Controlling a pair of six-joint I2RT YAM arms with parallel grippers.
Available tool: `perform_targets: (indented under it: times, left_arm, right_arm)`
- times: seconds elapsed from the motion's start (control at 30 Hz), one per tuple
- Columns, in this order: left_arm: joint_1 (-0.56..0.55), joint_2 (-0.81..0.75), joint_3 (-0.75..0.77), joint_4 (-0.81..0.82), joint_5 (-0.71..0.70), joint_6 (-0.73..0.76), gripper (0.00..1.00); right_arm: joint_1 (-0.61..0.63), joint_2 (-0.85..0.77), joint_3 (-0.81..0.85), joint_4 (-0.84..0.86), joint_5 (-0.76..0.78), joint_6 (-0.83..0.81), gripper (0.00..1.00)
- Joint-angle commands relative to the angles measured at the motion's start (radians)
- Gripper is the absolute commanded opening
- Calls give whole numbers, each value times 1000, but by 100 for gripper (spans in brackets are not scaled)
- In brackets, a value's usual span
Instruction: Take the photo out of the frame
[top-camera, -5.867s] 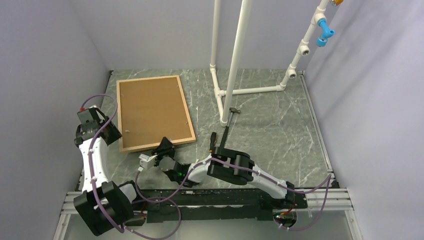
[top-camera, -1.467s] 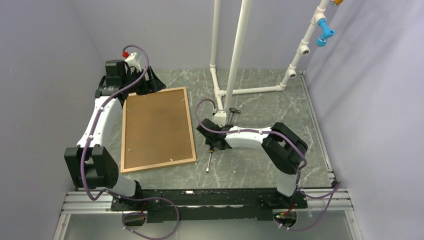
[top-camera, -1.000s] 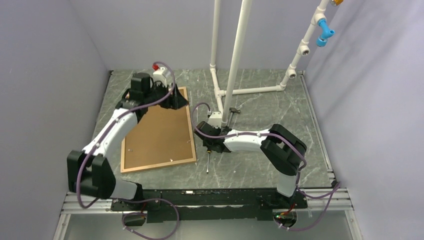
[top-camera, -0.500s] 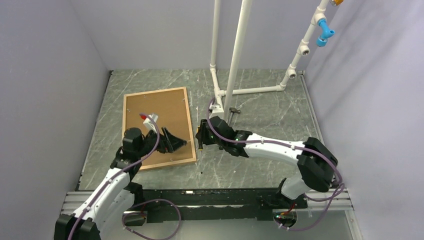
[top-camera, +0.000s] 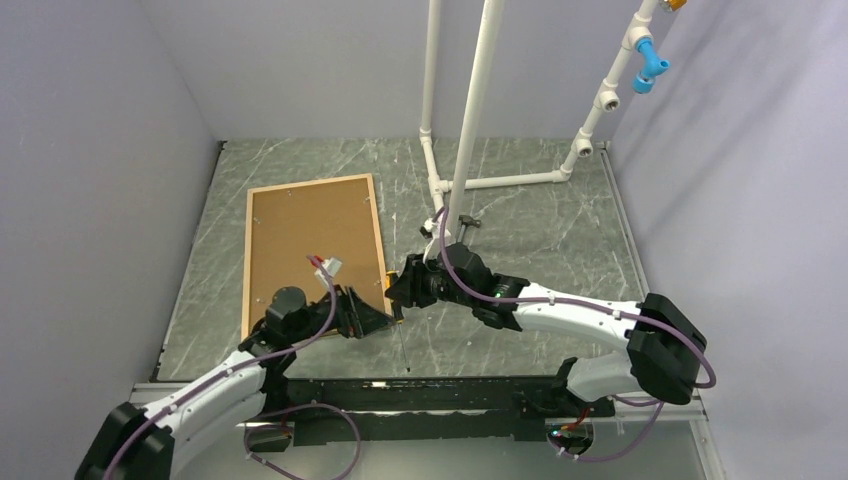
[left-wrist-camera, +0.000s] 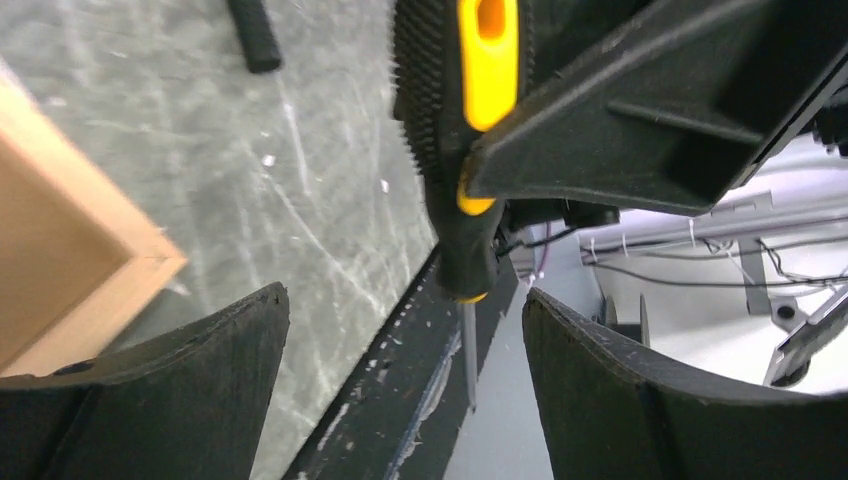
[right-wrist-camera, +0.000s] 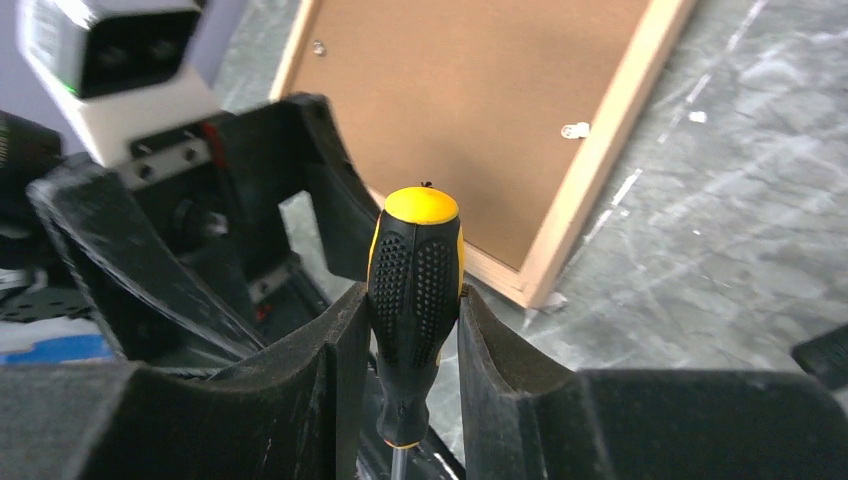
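The frame (top-camera: 380, 240) of light wood lies face down on the table, its brown backing board (top-camera: 312, 250) facing up. The photo is hidden under the board. My right gripper (top-camera: 402, 290) is shut on a screwdriver (right-wrist-camera: 415, 280) with a black and yellow handle, held upright just off the frame's near right corner, shaft pointing down. My left gripper (top-camera: 378, 320) is open right beside it. In the left wrist view its fingers (left-wrist-camera: 170, 390) stand wide apart on either side of the screwdriver's (left-wrist-camera: 455, 120) shaft, not touching it. The frame's corner (left-wrist-camera: 130, 270) shows at left.
A white pipe stand (top-camera: 470, 120) rises at the back middle. A small black-handled hammer (top-camera: 458, 232) lies behind the right gripper. Small metal tabs (right-wrist-camera: 575, 130) hold the backing board (right-wrist-camera: 470, 90) in the frame's rim (right-wrist-camera: 600, 150). A metal rail (top-camera: 450, 395) runs along the near edge.
The left arm swung from the frame's far edge back to its near right corner. The right arm picked up the screwdriver and brought it towards that corner.
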Motion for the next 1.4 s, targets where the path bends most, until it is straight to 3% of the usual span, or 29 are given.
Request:
perform_targets:
  times: [0.0,0.1,0.27,0.5,0.57,0.6,0.63,0.8,0.83,0.93,1.13,1.3,1.37]
  left_arm:
    - [-157,77,108,37,-132,42,88]
    - [-234,133,118,61,-217,44,85]
    - [-315,206,124,104,-315,49,66]
    - [-353,180,66,177,-398,54,29]
    - [-355,143,50,164,-406,72,5]
    - [-354,124,53,130,-410,87,0]
    - [-354,107,60,96,-405,110,0]
    - [-354,31,108,-43,-311,270,0]
    - [-354,22,118,-63,-289,296,0]
    - [-353,12,127,-87,-212,358,0]
    - [-353,69,102,56,-72,424,0]
    - [-355,140,144,24,-31,512,0]
    - [-354,166,166,14,-20,536,0]
  right_arm:
    - [-9,-32,11,152,-67,28,0]
    - [-26,-41,-1,197,-102,68,0]
    - [-48,-66,-70,307,-122,151,0]
    - [-51,-96,-104,300,-120,167,0]
    - [-54,-111,-102,268,-123,148,0]
    - [-57,-119,-99,253,-135,133,0]
    - [-62,-130,-90,220,-149,106,5]
    - [-97,-236,-48,-41,-193,-132,93]
    - [-103,-258,-34,-113,-198,-184,99]
    - [-140,-279,31,-317,-271,-288,100]
    - [-245,-172,150,-511,-694,-303,100]
    - [-246,-97,184,-544,-779,-299,100]
    - [-246,-27,219,-591,-798,-310,94]
